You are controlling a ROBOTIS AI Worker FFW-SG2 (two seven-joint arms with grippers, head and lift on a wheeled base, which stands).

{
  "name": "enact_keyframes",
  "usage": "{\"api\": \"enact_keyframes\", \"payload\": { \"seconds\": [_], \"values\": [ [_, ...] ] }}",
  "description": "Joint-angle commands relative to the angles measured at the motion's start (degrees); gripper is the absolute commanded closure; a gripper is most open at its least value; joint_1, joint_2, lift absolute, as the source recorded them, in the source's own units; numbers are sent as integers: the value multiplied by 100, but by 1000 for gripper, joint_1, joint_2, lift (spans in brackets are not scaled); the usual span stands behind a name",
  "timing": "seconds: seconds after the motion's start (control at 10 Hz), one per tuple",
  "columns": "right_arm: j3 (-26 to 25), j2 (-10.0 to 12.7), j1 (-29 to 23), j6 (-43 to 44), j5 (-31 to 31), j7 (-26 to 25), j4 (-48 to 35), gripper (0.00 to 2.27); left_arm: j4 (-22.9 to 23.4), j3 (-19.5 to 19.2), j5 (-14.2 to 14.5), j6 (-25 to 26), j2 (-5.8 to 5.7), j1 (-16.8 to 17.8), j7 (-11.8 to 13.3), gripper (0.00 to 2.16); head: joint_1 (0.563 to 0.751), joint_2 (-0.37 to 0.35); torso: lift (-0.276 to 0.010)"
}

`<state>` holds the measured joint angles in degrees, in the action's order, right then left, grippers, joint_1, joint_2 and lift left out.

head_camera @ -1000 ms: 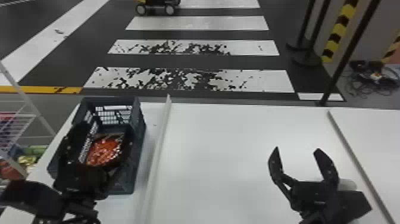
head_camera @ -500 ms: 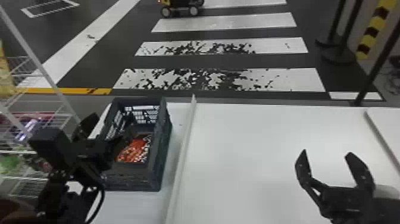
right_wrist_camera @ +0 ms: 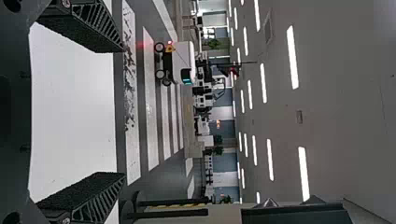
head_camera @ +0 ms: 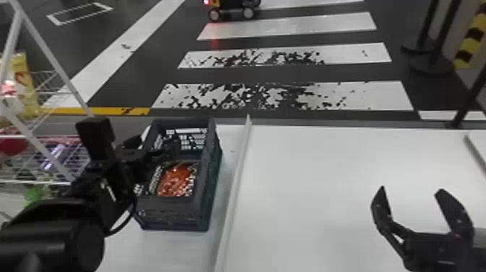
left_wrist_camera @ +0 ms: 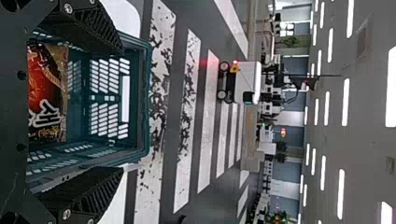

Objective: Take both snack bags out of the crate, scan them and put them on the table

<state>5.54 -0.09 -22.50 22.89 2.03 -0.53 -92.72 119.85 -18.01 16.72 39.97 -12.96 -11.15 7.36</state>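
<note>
- So the snack bag (head_camera: 177,181) with the red-orange food picture is sitting down inside the crate, big pale lettering across it.
- The crate (head_camera: 210,177) itself is dark, slatted plastic, standing upright on the left part of the white table (head_camera: 311,181).
- Left gripper (head_camera: 155,144) is at the crate's left side. Fingers are spread wide, and from the left wrist view you're looking between them right at the crate, bag and all.
- Just beside the crate, on its right, there's a long raised strip (head_camera: 235,195) running along the table.
- Right gripper (head_camera: 411,190) is parked over the table's right part, well apart from the crate, fingers wide too.
- Off to the left there's a white wire rack (head_camera: 56,65) with colourful packs on it.
- Past the table's far edge it's dark floor with white crossing stripes (head_camera: 285,96), and a little wheeled vehicle (left_wrist_camera: 247,81) with a red light is out on them.
</note>
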Motion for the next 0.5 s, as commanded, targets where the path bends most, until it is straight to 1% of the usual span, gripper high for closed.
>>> {"api": "enact_keyframes", "payload": {
  "seconds": [0.0, 0.2, 0.3, 0.4],
  "values": [
    [17, 14, -26, -18, -45, 0, 0, 43, -260, 35, -2, 446, -110, 368, 37, 117, 695, 227, -91],
    [43, 14, -52, -36, -98, 0, -18, 43, -647, 123, 42, 1009, -242, 781, 63, 120, 695, 232, -91],
    [52, 14, -70, -53, -107, 0, -35, 43, -779, 193, 42, 1483, -303, 1001, 90, 120, 695, 235, -91],
    [52, 14, -70, -88, -124, 0, -35, 43, -919, 255, 33, 1589, -338, 1106, 90, 124, 695, 236, -91]
  ]
}}
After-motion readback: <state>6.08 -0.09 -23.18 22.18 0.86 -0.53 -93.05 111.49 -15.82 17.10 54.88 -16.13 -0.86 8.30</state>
